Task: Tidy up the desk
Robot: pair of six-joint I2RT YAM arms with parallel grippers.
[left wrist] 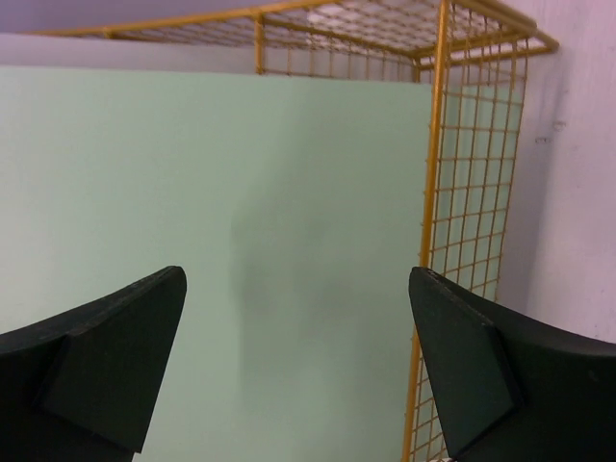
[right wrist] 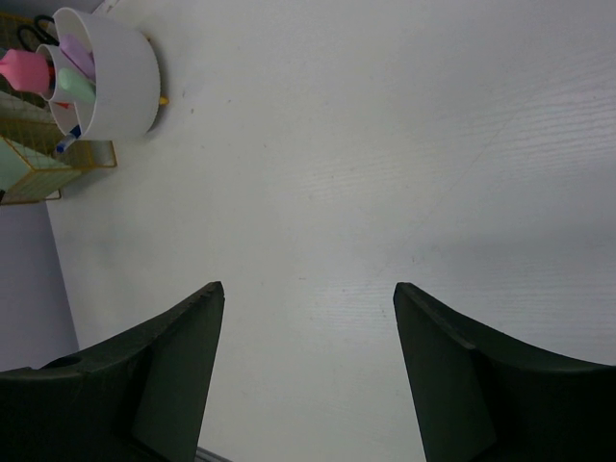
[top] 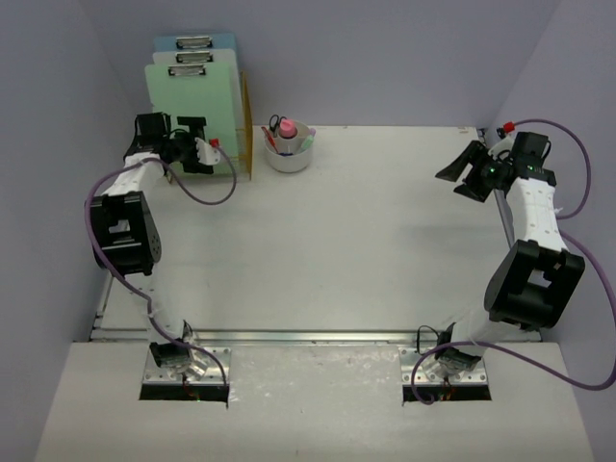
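Hovering at the far left corner of the desk (top: 366, 250), the left gripper (left wrist: 298, 289) stood wide open and empty, facing a green clipboard (left wrist: 192, 192) upright in a gold wire rack (left wrist: 438, 192). A crooked withdrawal could snag the wire and tip it. The right gripper (right wrist: 308, 298) hung open and empty over the bare white tabletop, enclosed by lavender walls (top: 385, 58).

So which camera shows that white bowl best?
The top view: the white bowl sits whole beside the gold rack. The right wrist view shows it bigger but off in a corner; the left wrist misses it.
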